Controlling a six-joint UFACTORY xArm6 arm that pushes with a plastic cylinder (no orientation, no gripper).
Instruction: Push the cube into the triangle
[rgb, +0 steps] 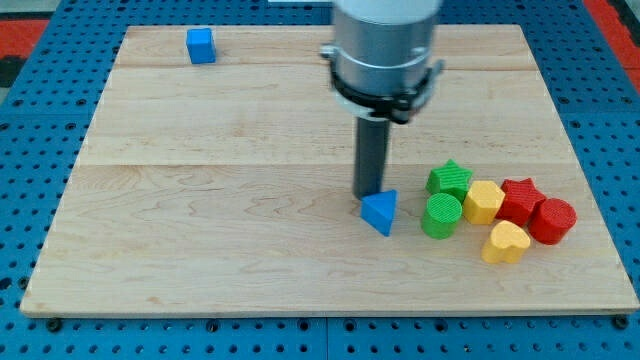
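A blue cube (201, 45) sits near the view's top left corner of the wooden board (200, 200). A blue triangle (380, 211) lies right of the board's middle, low in the view. My tip (368, 193) stands right at the triangle's upper left edge, touching it or nearly so. The cube is far from both, up and to the left.
A cluster of blocks lies to the right of the triangle: a green star (450, 180), a green cylinder (441, 215), a yellow hexagon (484, 202), a red star (519, 198), a red cylinder (552, 221) and a yellow heart (505, 242).
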